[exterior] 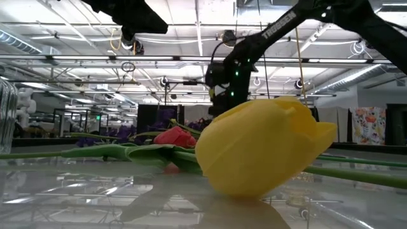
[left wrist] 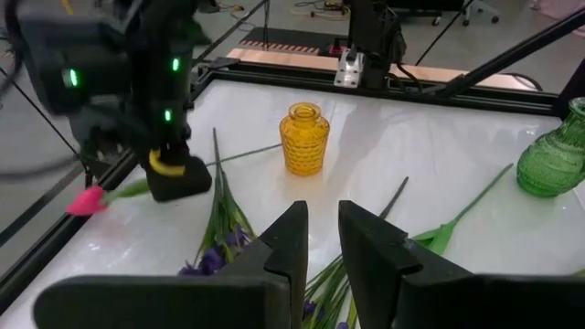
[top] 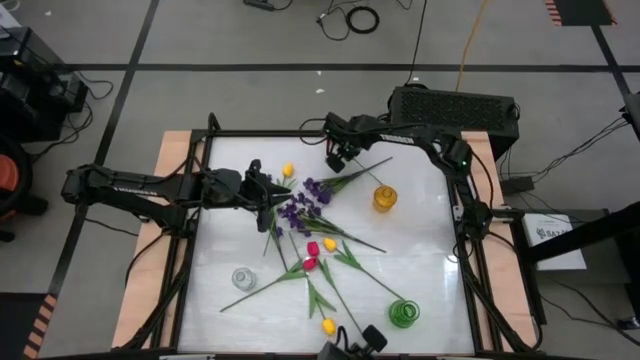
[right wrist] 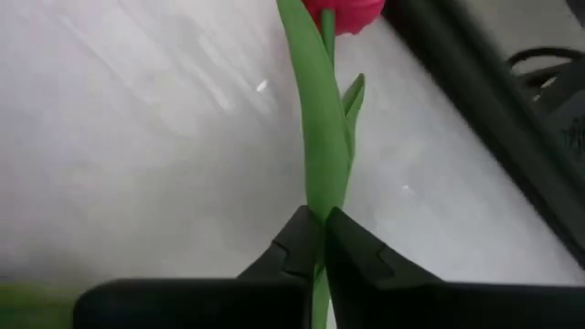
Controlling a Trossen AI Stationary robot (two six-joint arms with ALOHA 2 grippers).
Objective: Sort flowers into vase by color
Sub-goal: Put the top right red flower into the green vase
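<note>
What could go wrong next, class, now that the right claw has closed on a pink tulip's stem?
The right claw pinches the thin stem at its very tips, so the pink tulip might slip or swing. The yellow vase has a narrow neck, an easy target to miss or tip.

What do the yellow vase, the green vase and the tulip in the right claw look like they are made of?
Yellow vase: probably translucent tinted glass or plastic with a dimpled, glossy surface. Green vase: likewise see-through, ribbed, shiny. Pink-red tulip, pinched in the shut right claw: seemingly artificial, with a smooth, matte, uniformly green stem and leaf.
</note>
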